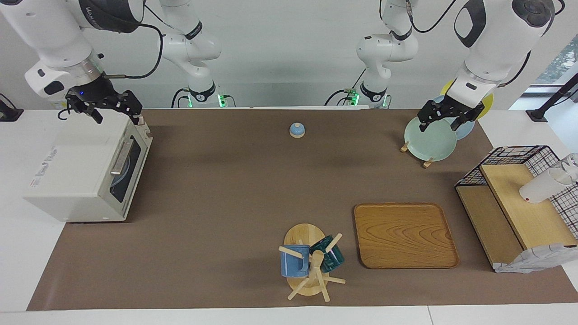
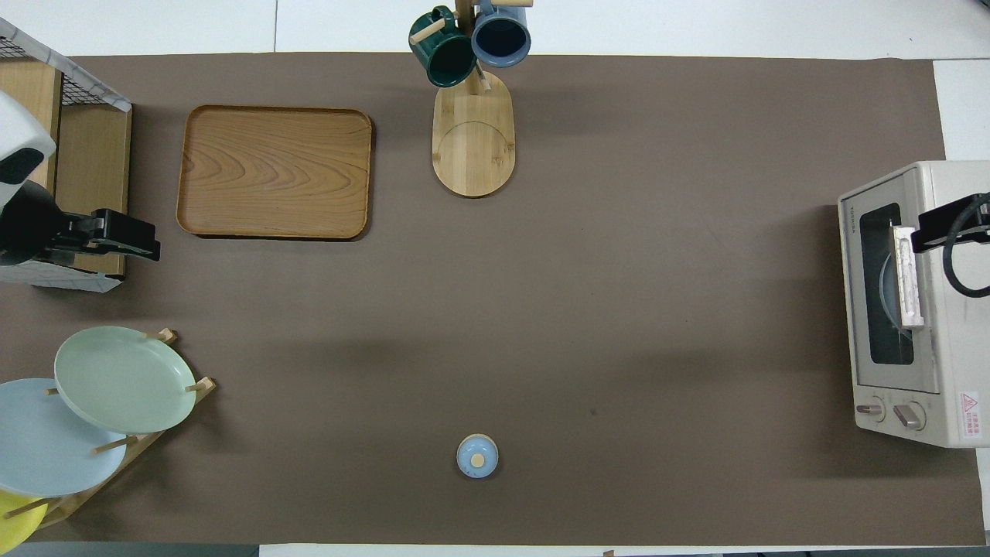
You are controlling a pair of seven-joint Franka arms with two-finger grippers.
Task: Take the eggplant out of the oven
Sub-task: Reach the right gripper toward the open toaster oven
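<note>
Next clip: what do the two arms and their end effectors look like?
Both arms are glossy white rounded segments with black joint bands and dark panels. Black cables loop along them, and green lights glow at the bases. Each carries a black two-finger end effector.

Left hand (image 1: 445,119) open, right hand (image 1: 108,110) open
</note>
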